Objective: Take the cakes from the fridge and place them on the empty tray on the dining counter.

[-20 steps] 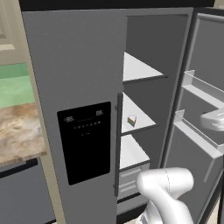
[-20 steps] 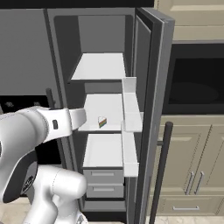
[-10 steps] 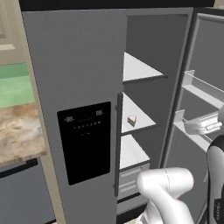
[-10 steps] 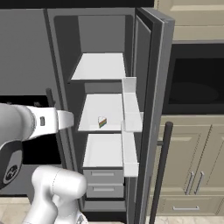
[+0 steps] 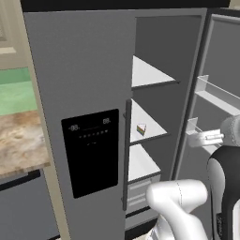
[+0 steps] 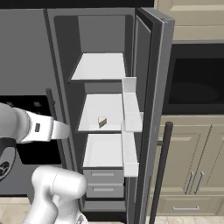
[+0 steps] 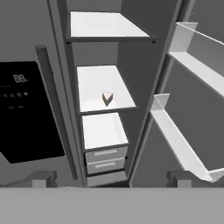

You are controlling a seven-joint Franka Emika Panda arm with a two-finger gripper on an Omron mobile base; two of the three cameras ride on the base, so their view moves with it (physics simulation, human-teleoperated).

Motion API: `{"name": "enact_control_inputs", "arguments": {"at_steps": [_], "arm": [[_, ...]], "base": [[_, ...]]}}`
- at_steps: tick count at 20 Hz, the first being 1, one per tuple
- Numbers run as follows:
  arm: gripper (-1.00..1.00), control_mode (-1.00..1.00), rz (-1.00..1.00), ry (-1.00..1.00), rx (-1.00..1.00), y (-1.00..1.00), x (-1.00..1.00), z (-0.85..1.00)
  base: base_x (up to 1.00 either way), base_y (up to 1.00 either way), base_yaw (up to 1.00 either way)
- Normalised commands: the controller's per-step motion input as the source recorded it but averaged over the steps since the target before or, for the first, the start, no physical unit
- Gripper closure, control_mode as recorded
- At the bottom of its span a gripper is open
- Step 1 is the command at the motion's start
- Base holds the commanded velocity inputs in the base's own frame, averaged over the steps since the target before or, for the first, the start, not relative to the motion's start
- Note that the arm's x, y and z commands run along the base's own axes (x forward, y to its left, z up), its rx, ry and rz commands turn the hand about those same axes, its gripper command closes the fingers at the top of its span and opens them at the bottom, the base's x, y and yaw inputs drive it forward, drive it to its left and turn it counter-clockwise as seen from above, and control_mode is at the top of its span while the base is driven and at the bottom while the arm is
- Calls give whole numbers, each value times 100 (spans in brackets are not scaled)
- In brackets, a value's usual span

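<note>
A small cake (image 5: 141,128) (image 6: 102,122) (image 7: 107,98) sits on the middle shelf (image 5: 149,126) (image 6: 103,113) (image 7: 103,89) in the fridge (image 5: 79,70) (image 6: 30,52) (image 7: 26,26). It is a wedge with coloured layers. It stands near the front edge of that shelf, with nothing touching it. I can see just this one slice.

The fridge's right door (image 5: 220,70) (image 6: 151,87) (image 7: 201,100) is swung open. Its left door is shut. That door has a black panel (image 5: 91,152) (image 6: 26,131) (image 7: 24,111) with a small display, and a dark bar handle (image 5: 126,154) (image 6: 54,127) (image 7: 57,113) beside it.

There is a top shelf (image 5: 147,75) (image 6: 100,66) (image 7: 105,24) above the cake and a low shelf (image 5: 140,164) (image 6: 104,151) (image 7: 104,130) under it. Both are white and bare. Two grey drawers (image 6: 103,181) (image 7: 105,159) sit below the low shelf. The open door has white bins (image 5: 213,91) (image 6: 130,127) (image 7: 183,148) on its inside.

The gripper (image 7: 111,177) is out in front of the fridge, well apart from the cake. Its two fingers (image 7: 43,177) stand wide apart and hold nothing. It points at the open side, with the cake near the middle of the hand view.

In the left base view a brown marble counter (image 5: 21,140) shows to the left of the fridge. In the right base view, pale cupboards (image 6: 192,162) and a dark oven (image 6: 197,78) are to the right of the fridge.
</note>
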Motion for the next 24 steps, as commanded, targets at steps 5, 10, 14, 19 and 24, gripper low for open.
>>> {"name": "enact_control_inputs", "arguments": {"at_steps": [5,10,14,19,24], "arm": [[-100,-100,-10,1,5,0,16,-16],[-100,-100,0,0,0,0,31,-4],[-100,-100,0,0,0,0,29,-16],[-100,-100,0,0,0,0,36,-29],[-100,-100,0,1,0,0,37,-31]], "base": [[0,0,0],[0,0,0],[0,0,0],[0,0,0],[0,0,0]]}}
